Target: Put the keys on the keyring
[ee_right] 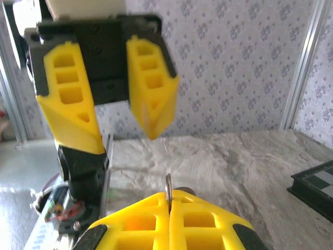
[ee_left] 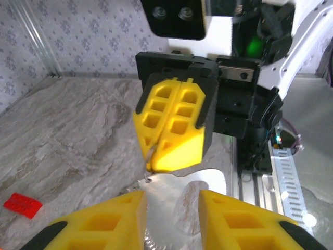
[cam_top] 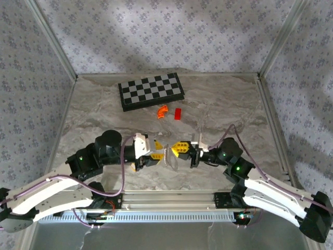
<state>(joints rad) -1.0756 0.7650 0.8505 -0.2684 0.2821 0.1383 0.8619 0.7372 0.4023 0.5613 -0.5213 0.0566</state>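
We count one pale keyring (ee_left: pixel 171 194), well to the near side of the one checkerboard (cam_top: pixel 151 91), between our two grippers. Our right fingers (ee_right: pixel 192 221) press together on one thin silvery piece (ee_right: pixel 168 187); whether it is a key or a ring we cannot tell. One orange curved piece (cam_top: pixel 163 111) and one red block (cam_top: pixel 178 113) lie just beside the checkerboard's near edge.

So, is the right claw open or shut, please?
Shut: the right claw has its yellow fingers pressed together, pinching a thin metal piece.

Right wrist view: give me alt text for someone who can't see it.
The right pincer, shut, pinches a thin silvery metal piece edge-on between its yellow fingertips. Facing it, the left pincer hangs open above the marbled table.
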